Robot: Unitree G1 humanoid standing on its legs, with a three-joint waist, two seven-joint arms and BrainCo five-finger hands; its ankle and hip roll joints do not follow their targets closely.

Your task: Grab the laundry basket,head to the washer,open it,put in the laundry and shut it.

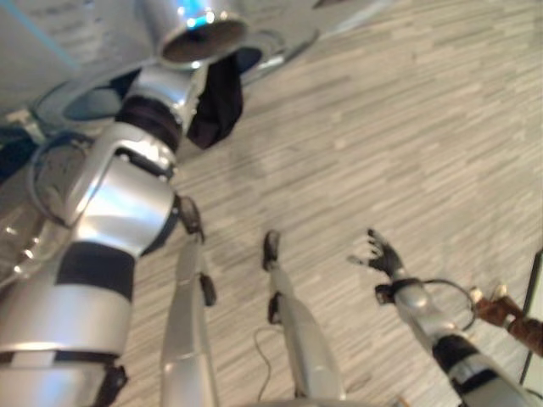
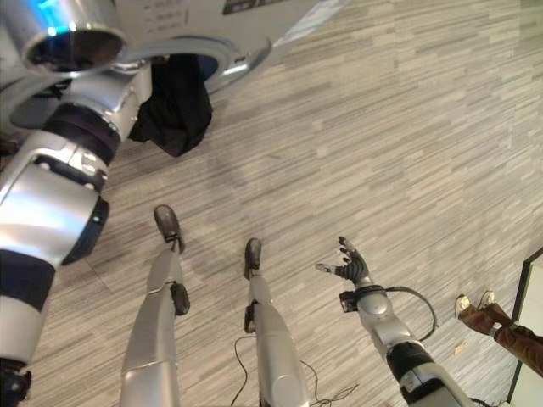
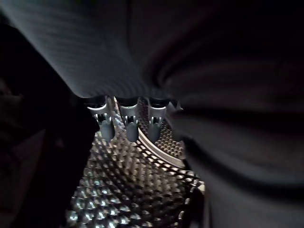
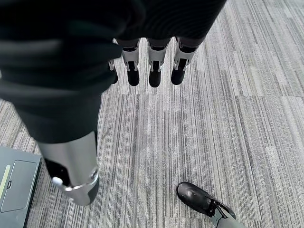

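- Laundry, a dark garment point(image 2: 174, 106), hangs half out of the washer's round opening point(image 2: 229, 59), draping down over the lower rim toward the floor.
- Left robot hand point(image 3: 127, 124) is reaching into the machine: in its wrist view the dark-tipped fingers point(image 3: 108, 128) point straight ahead, relaxed, open and holding nothing.
- Just past those fingers sits the perforated steel drum point(image 3: 128, 190), studded and shiny, with dark cloth point(image 3: 223, 156) lying to the side of the hand inside the opening.
- From the head views the left arm runs up into the washer mouth, and the garment hangs right beside the forearm.
- Right robot hand point(image 2: 348, 264) hangs low and well apart from the washer, over the striped grey floor point(image 2: 407, 127), fingers spread and released, holding nothing.
- In the right wrist view those fingers point(image 4: 154, 71) point straight out over the same carpet-like floor.
- A person's shoes and brown trouser legs point(image 2: 496, 326) stand at the far right edge, near a dark panel point(image 2: 524, 331).
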